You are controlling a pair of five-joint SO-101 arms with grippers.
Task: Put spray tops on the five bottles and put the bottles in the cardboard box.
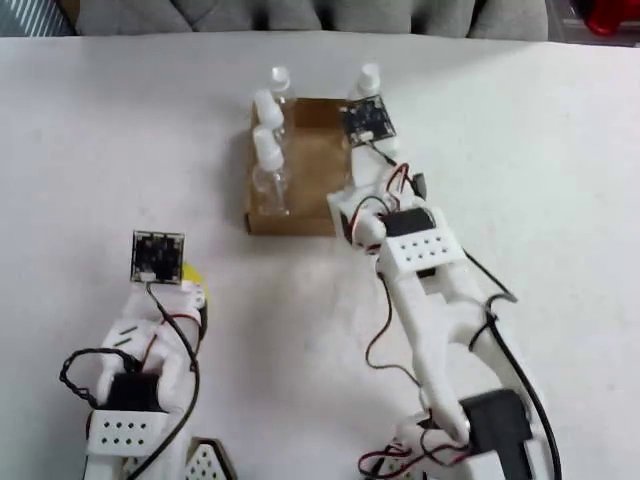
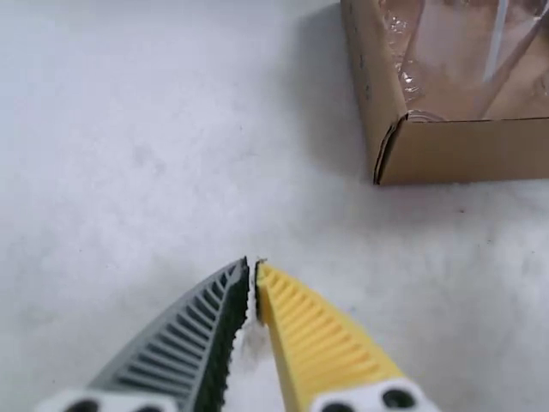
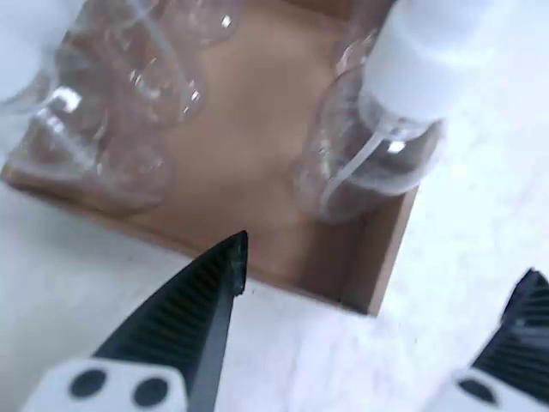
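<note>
The cardboard box [image 1: 305, 165] lies at the table's middle back. Several clear bottles with white spray tops are in it: three along its left side [image 1: 268, 145] and two along its right side [image 1: 368, 80]. My right gripper [image 3: 382, 268] hangs open above the box's right near edge, and the nearer bottle on that side stands just beyond its black fingers [image 3: 214, 283], untouched. My left gripper [image 2: 253, 276] is shut with nothing in it, low over bare table at the front left [image 1: 190, 285], with the box's near corner [image 2: 403, 150] ahead of it.
The white tabletop [image 1: 520, 180] spreads wide on both sides of the box. The right arm's body [image 1: 440, 300] and its cables stretch from the front edge toward the box. A grey sofa [image 1: 300, 15] runs behind the table.
</note>
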